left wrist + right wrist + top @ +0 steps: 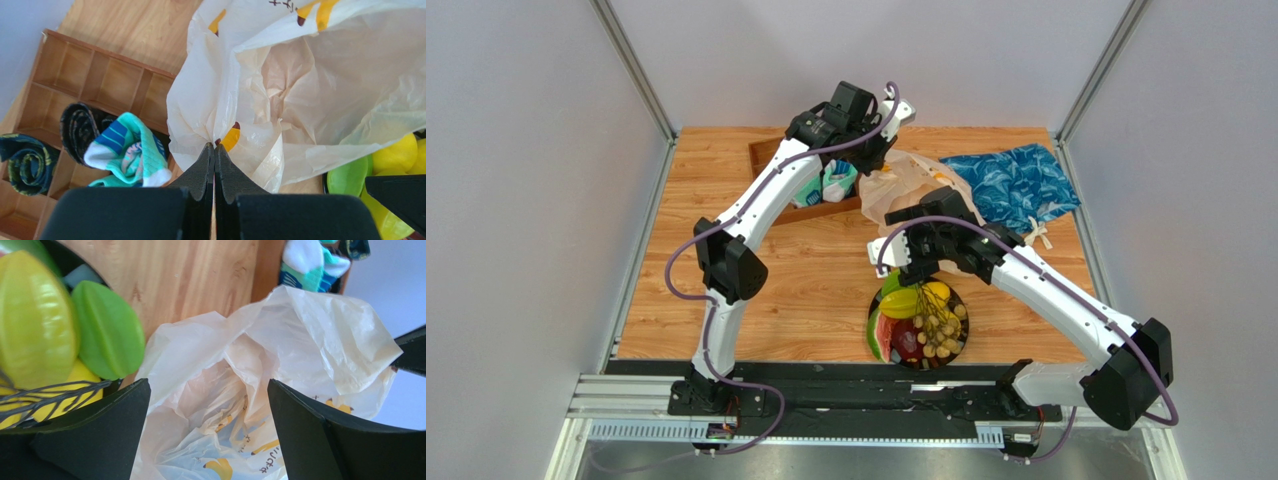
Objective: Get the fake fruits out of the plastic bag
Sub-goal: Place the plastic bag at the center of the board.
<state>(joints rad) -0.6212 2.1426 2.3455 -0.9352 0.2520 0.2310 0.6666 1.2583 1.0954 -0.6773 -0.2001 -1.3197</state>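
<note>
fruits on the plate, bag held up for a last check

the left gripper (214,150) was closed on a fold of the plastic bag (300,90), pinching its edge and holding it up above the table (816,290). the right gripper (207,385) stood with its jaws wide apart and nothing between them, just over the bag's open mouth. the fake fruits (921,320) lay heaped on a dark plate (966,330) just beside the bag: a starfruit (30,320), a green piece (107,330), a watermelon slice (881,338), a grape bunch (941,335) and a dark red fruit (904,343). as far as both wrist views showed, the bag's inside held only crinkled film. the task therefore appeared nearly or fully done. deep folds hid part of the bottom, so a fruit left inside could not be ruled out.
</note>
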